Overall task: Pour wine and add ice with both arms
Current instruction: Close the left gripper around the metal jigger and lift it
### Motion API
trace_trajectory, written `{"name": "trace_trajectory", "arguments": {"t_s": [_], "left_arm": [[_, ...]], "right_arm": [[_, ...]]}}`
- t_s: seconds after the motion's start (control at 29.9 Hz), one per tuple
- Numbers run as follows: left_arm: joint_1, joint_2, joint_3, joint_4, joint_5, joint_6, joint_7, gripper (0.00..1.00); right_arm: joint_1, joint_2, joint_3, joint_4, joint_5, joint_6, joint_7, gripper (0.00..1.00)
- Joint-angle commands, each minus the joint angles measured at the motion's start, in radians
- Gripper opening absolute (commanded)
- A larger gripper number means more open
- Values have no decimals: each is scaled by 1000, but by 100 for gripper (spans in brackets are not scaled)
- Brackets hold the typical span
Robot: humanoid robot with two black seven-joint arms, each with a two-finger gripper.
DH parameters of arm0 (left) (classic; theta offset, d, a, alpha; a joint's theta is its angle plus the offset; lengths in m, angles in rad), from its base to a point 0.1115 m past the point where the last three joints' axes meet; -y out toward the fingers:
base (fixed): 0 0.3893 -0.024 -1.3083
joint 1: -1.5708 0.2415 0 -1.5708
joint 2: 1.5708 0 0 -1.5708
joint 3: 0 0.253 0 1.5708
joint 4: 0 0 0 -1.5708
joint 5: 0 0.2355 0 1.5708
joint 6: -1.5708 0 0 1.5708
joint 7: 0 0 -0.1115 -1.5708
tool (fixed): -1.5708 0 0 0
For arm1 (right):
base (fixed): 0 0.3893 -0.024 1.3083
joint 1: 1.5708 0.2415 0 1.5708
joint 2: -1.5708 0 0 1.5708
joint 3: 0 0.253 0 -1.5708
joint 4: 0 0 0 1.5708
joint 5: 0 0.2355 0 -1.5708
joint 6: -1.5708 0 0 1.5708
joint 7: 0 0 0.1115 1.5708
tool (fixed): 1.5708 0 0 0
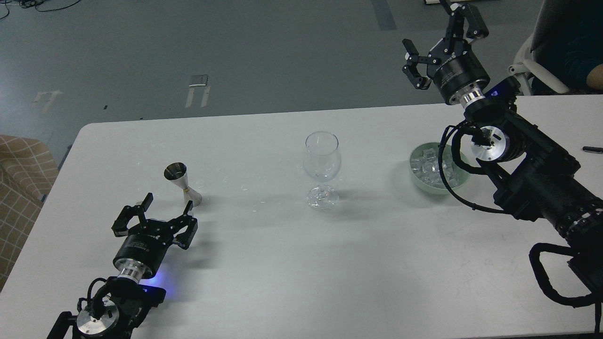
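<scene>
The left gripper hangs open and empty near the jigger on the tabletop. Any wine inside can't be seen. The right gripper, also open, is raised beyond the bowl of ice. A loose pinch could tip the narrow-waisted jigger; an arm swinging inward could topple the glass.

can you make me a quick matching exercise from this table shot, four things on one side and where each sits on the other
Things:
1. wine glass
2. metal jigger
3. green bowl of ice
4. black pen

Places:
A. far right edge of the table
B. just ahead of the left tool
C. middle of the table
D. under the right arm's cables

Pairs: 1-C, 2-B, 3-D, 4-A
</scene>
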State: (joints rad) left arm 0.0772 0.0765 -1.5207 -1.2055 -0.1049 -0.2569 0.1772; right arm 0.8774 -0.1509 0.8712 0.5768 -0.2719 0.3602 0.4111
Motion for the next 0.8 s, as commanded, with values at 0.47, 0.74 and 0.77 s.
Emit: {"name": "trace_trajectory", "arguments": {"t_s": [0.47, 0.74, 0.77], "left_arm": [[-102, -33, -1, 90, 28, -4, 1, 90], [-157, -40, 2, 144, 36, -2, -1, 87], [-165, -41, 2, 153, 39, -2, -2, 85]], "right_arm": [[-3, -4, 0, -5, -4, -3, -2, 100], [-3, -4, 0, -5, -4, -3, -2, 100], [-3, -4, 0, -5, -4, -3, -2, 100]]}}
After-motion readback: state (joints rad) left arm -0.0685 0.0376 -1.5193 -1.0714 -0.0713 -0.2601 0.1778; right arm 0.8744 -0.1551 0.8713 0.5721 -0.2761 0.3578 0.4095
